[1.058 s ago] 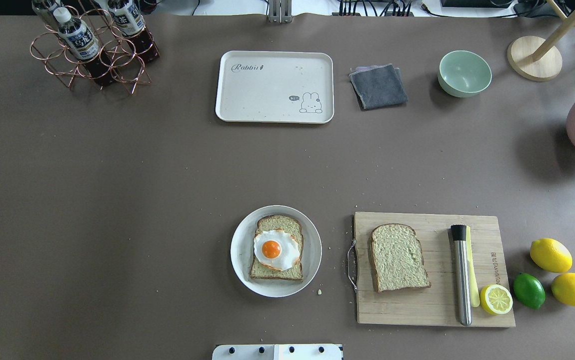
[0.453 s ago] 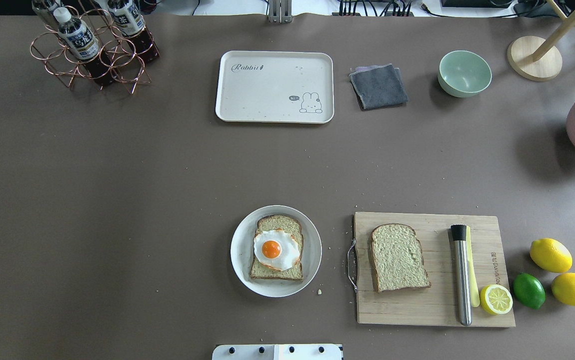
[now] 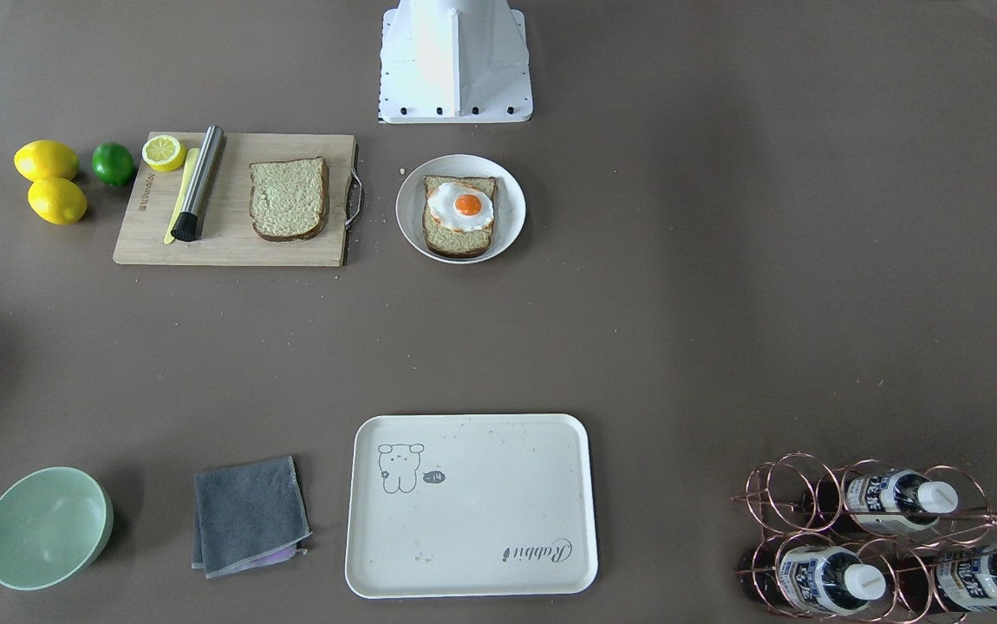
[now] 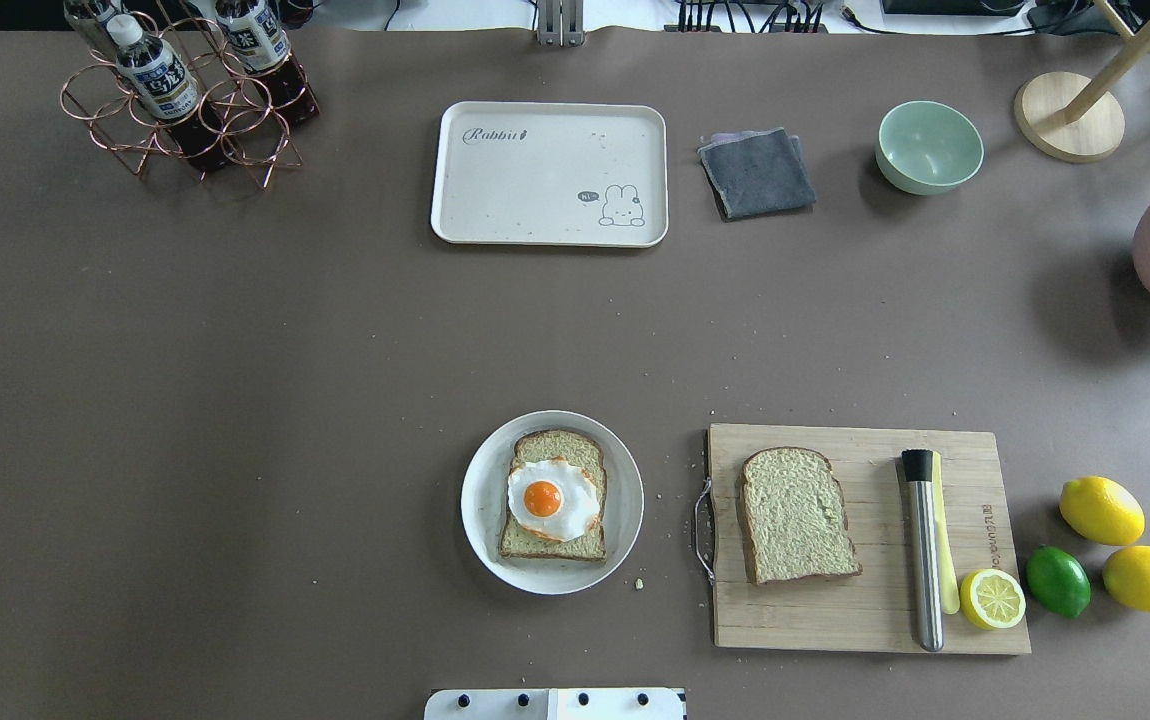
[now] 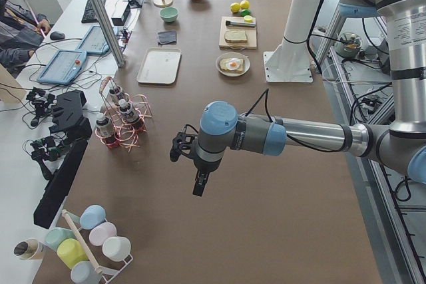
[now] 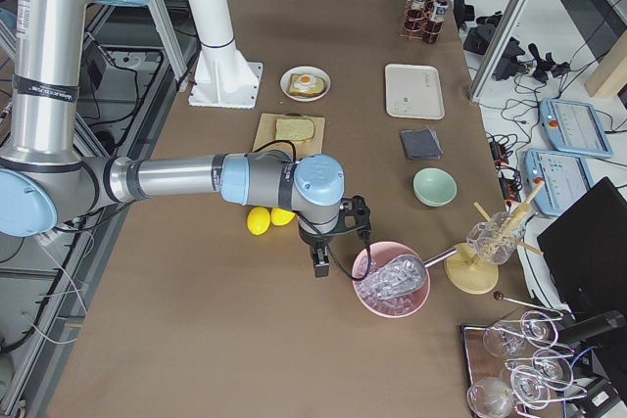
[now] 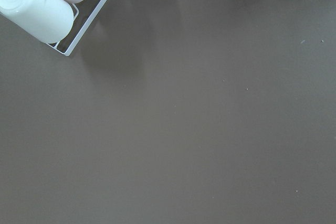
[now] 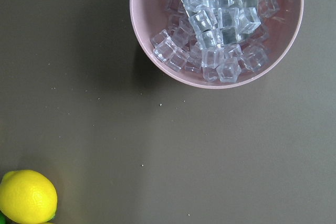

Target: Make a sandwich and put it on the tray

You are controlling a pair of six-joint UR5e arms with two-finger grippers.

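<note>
Left gripper out over the table, well apart from the food; right gripper just beside the pink ice bowl. Spread of either: cannot tell from these side views. Assembly looks half done: egg on one bread slice on the plate, second slice alone on the cutting board, tray across the table with no sandwich on it. Next, probably: swing the right gripper to the board, pinch the loose slice by its crust, lay it square over the egg.
</note>
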